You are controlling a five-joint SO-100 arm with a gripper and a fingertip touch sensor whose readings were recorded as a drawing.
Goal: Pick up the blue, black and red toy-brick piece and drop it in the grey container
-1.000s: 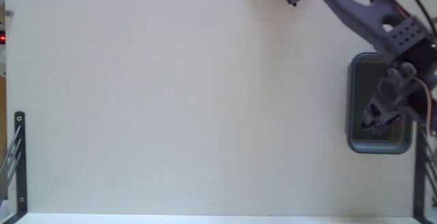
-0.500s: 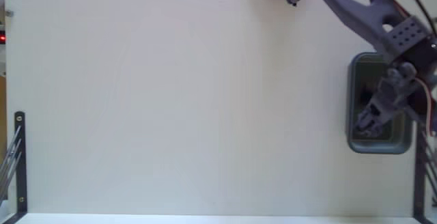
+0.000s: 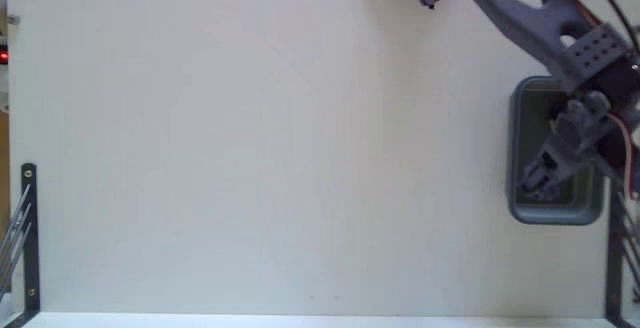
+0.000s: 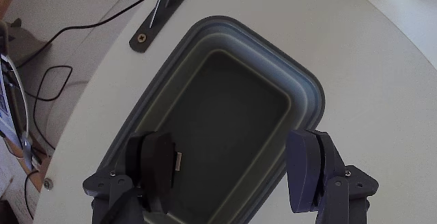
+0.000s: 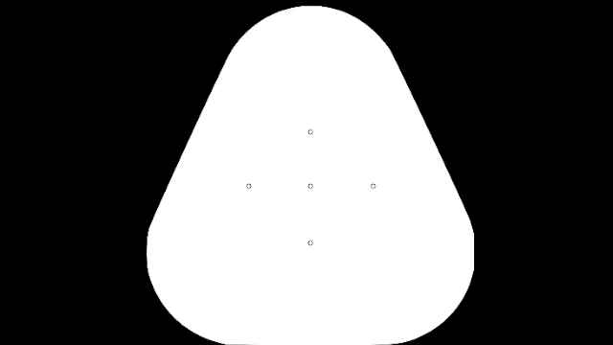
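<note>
My claw (image 4: 235, 166) hangs right over the container (image 4: 308, 101), jaws spread wide apart with nothing between them. In the wrist view one finger (image 4: 158, 166) sits at lower left, the other at lower right, and the dark floor of the tray shows clear through the gap. I can't spot the brick anywhere: not in my grip, not on the desk (image 3: 280, 158), and the part of the tray floor I can see looks bare but for a small dark and tan thing peeking out beside the left finger. In the fixed view something dark and blurry sits just below my claw (image 3: 537, 180) inside the tray, but I can't tell what it is, so its heading and long axis are beyond me.

The container (image 3: 518, 143) is a grey rectangle with rounded corners and a thick stepped rim, darker inside. In the fixed view it stands at the right edge of the desk, long axis running top to bottom; in the wrist view it runs diagonally from lower left to upper right.

The desk is pale cream and plain. A dark metal bracket (image 3: 29, 233) runs along its left edge in the fixed view, another at the right beside the tray. Beyond the desk's rim in the wrist view, black cables (image 4: 51, 80) trail across a lower surface.
</note>
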